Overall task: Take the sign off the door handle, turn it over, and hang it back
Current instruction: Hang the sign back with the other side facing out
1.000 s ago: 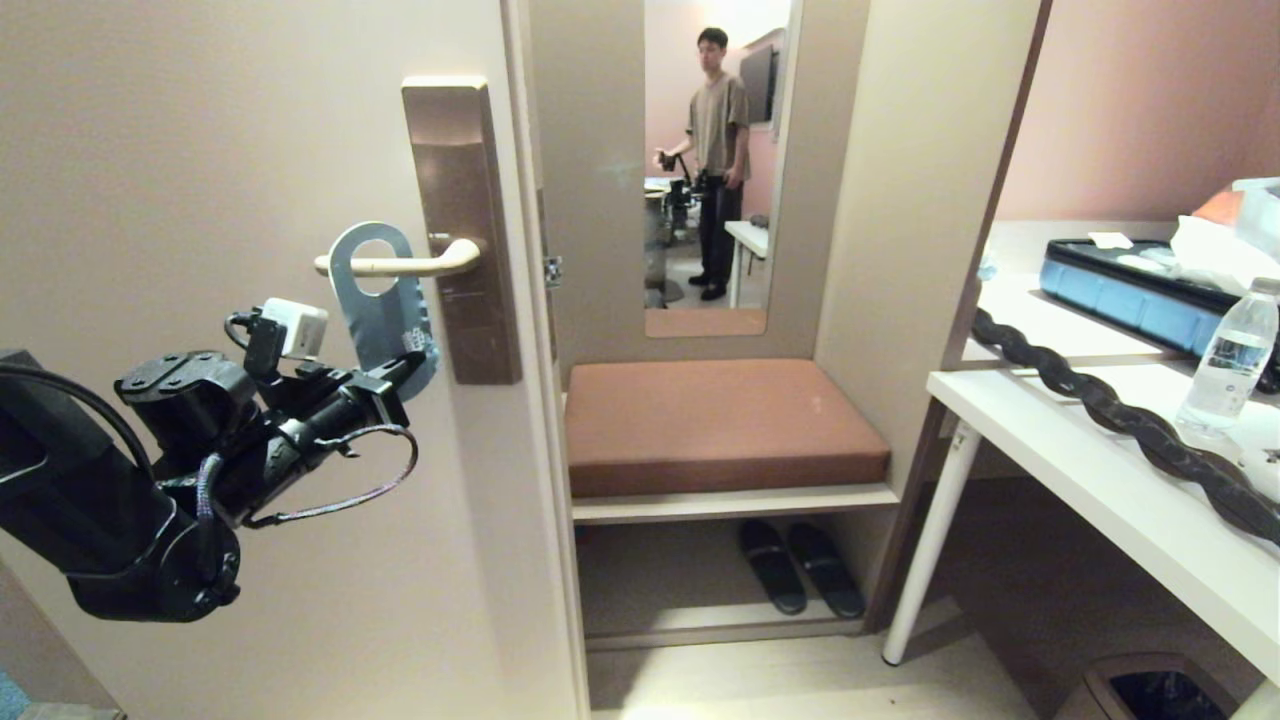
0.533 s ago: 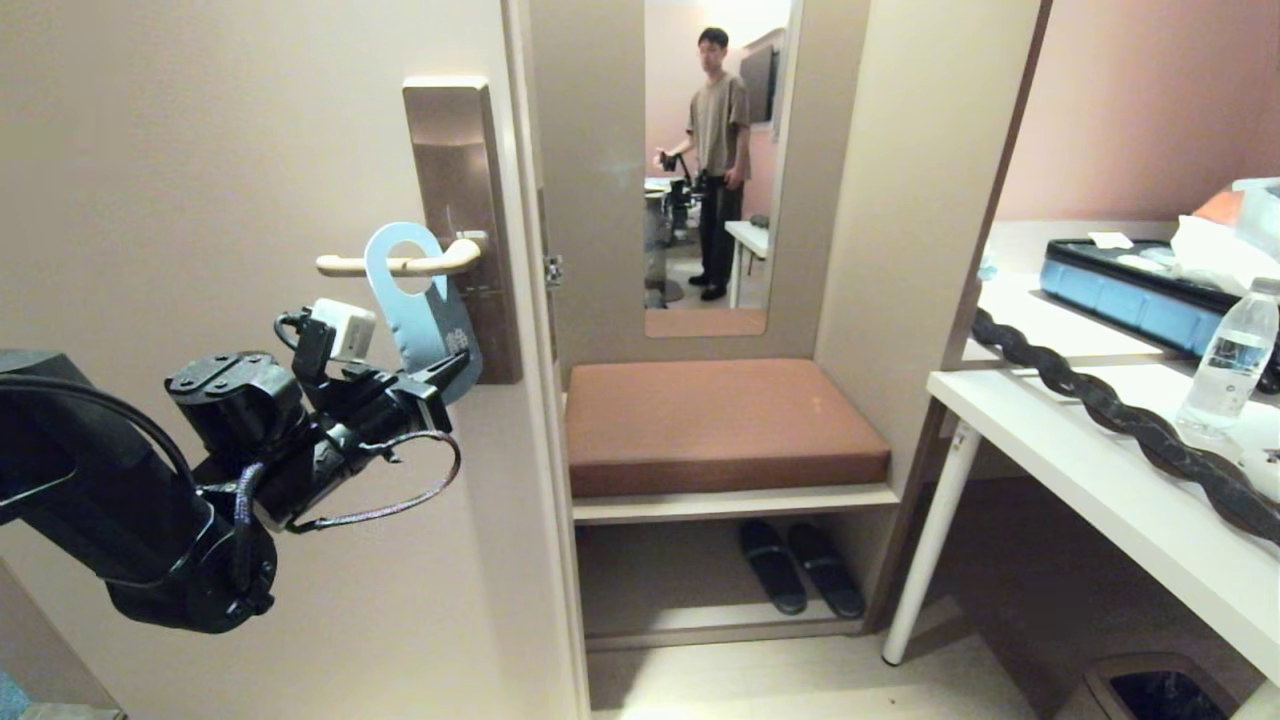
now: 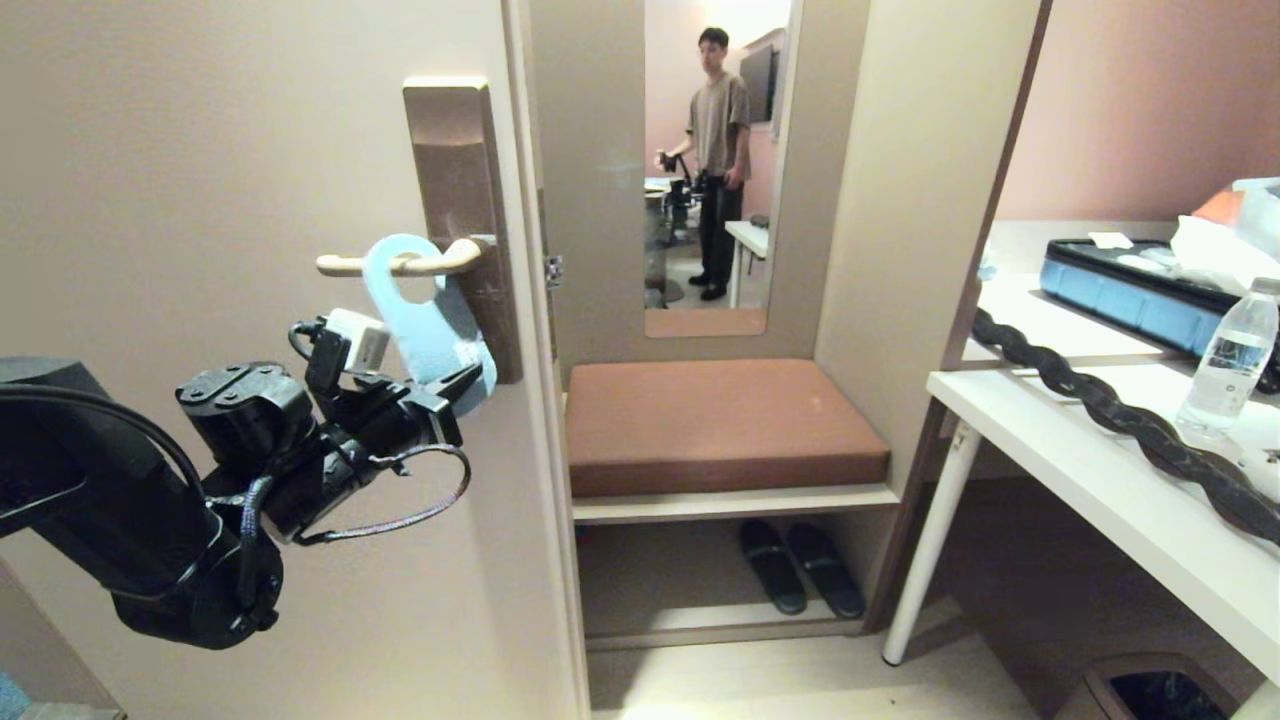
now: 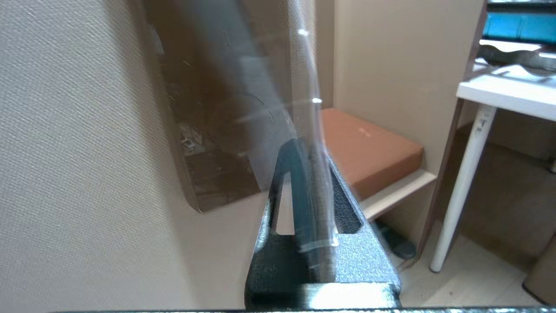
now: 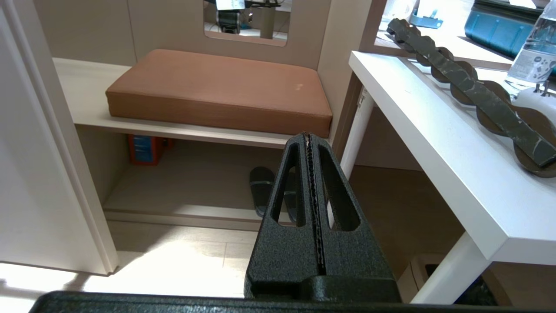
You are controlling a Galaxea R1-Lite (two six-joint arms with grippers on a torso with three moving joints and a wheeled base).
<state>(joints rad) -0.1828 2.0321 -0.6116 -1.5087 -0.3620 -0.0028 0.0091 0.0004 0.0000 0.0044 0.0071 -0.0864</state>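
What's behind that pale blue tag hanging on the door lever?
Behind the tag you see the cream lever passing through its hole, and the bronze plate. The plate's lower part and the door there are covered.

A pale beige door [image 3: 250, 150] fills the left of the room. Beside it a recessed nook holds a tall mirror [image 3: 715, 160] showing a person standing. Below the mirror sits a brown cushioned bench [image 3: 720, 425], and on the shelf beneath it a pair of dark slippers [image 3: 800, 565]. A white table [image 3: 1100, 480] on the right carries a water bottle [image 3: 1230, 360], a dark twisted ornament [image 3: 1120, 415] and what looks like a blue case [image 3: 1130, 285]. A bin [image 3: 1160, 690] stands underneath. Bright light falls on the pale wooden floor [image 3: 800, 680].
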